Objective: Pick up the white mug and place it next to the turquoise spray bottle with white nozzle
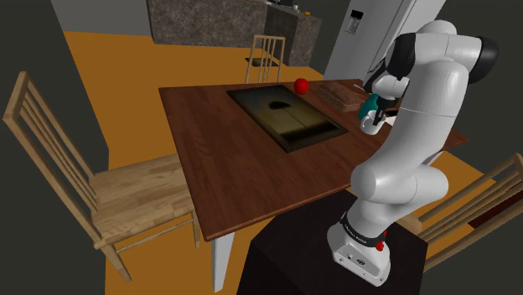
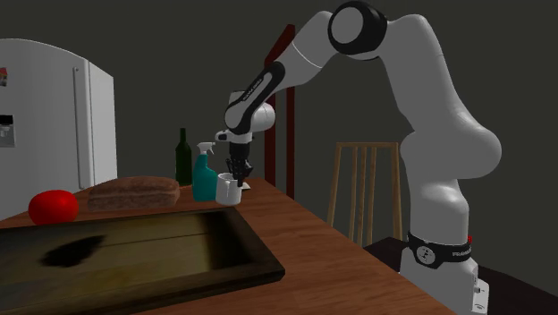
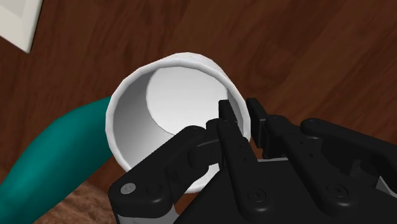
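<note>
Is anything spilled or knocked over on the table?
Nothing is knocked over. The white mug is upright beside the turquoise spray bottle, its wall clasped by the gripper. The only odd thing is a dark smudge on the tray.

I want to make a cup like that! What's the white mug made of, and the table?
The white mug looks plain, smooth and matte, with no pattern; maybe ceramic, but the look leaves that open. The table looks like dark reddish-brown wood: grain streaks run along its top.
</note>
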You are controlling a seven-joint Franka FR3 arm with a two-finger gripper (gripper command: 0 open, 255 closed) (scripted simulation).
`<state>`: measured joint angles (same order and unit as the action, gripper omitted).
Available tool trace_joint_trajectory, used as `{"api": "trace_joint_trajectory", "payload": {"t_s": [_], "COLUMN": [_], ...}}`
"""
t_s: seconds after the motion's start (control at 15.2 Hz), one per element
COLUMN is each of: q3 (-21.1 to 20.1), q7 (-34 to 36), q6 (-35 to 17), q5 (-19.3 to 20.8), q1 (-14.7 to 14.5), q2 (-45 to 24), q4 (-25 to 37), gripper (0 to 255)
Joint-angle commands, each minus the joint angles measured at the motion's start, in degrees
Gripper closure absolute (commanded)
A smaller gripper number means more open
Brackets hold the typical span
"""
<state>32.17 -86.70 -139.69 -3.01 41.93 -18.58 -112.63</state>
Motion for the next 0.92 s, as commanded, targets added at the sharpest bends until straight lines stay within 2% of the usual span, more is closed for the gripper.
{"api": "trace_joint_trajectory", "payload": {"t_s": [0.0,0.26,0.33,0.66,0.86], "q3": [0.0,0.0,0.0,0.0,1.3], "q7": [-0.1,-0.1,0.0,-0.1,1.9], "q6": [0.0,0.0,0.0,0.0,4.4], "q5": [-0.1,-0.1,0.1,-0.1,3.0], "q1": [0.1,0.1,0.0,0.1,-1.8], "q2": [-0.4,-0.4,-0.1,-0.4,4.0], "q4": [-0.4,-0.4,-0.5,-0.4,0.1], "gripper": [255,255,0,0,0]}}
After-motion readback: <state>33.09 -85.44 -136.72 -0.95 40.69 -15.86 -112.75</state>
